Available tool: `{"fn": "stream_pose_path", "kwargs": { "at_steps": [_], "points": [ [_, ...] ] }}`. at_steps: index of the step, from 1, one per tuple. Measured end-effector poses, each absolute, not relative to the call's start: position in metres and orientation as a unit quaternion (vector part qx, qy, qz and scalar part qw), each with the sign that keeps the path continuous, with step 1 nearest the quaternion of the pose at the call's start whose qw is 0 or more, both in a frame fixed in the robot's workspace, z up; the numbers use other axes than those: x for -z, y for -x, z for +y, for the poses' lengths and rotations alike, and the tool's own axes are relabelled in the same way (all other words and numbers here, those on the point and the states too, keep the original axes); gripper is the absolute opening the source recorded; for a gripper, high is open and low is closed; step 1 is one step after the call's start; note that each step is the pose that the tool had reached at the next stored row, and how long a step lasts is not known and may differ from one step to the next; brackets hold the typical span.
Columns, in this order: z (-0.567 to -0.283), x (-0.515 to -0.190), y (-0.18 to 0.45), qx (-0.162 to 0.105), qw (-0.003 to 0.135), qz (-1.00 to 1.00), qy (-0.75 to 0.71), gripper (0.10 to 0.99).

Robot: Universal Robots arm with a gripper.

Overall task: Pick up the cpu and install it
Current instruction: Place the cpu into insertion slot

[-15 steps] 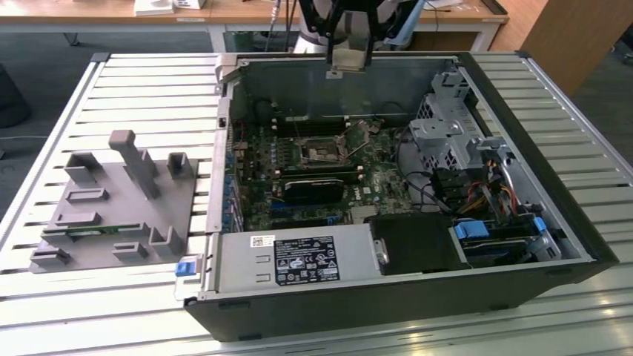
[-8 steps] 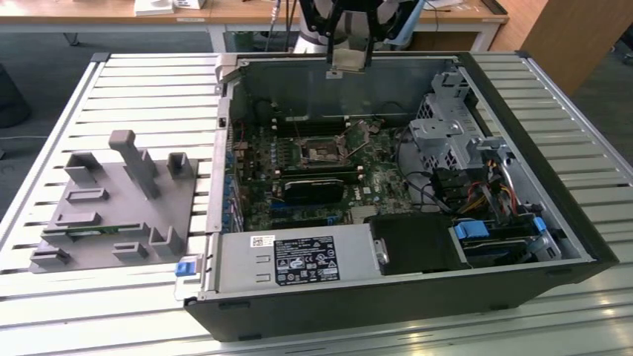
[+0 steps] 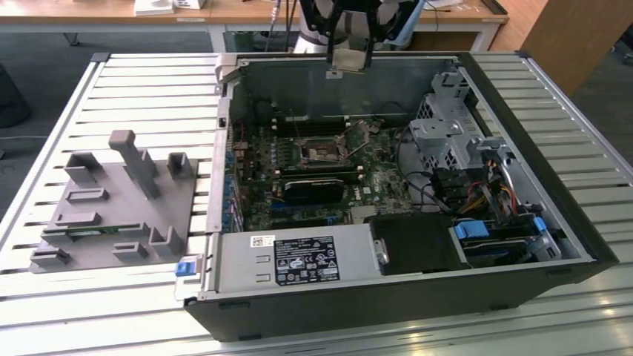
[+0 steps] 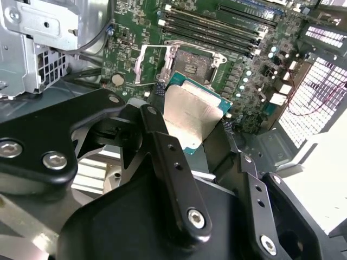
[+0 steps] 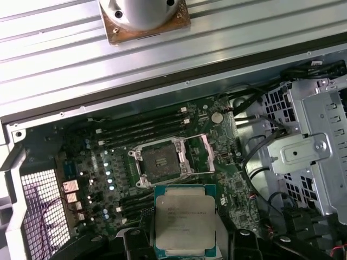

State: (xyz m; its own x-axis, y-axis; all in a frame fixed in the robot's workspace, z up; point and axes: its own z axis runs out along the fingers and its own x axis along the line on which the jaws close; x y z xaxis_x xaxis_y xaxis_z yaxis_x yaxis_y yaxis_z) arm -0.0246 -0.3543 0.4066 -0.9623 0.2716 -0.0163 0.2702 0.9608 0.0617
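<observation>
Black fingers (image 4: pixel 165 157) of the gripper (image 4: pixel 190 130) loom nearest in the second wrist view, clamped on opposite edges of the cpu (image 4: pixel 192 108) — silver top up, green rim around it. The chip hangs in the air over the open computer case (image 3: pixel 554 141), apart from the motherboard (image 5: pixel 227 179). In the first wrist view it sits just short of the socket (image 5: pixel 160 160), whose load frame is flipped open. The case lies on the slatted bench (image 3: pixel 148 89) — a grey fixture plate (image 3: pixel 109 215) rests beside it, on the exterior view's left.
</observation>
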Motion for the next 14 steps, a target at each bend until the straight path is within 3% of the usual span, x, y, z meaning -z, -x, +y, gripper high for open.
{"fn": "stream_pose_path", "kwargs": {
  "at_steps": [14],
  "points": [
    [-0.3543, -0.4066, 0.0246, -0.029, 0.013, 0.985, -0.169, 0.533]
  ]
}}
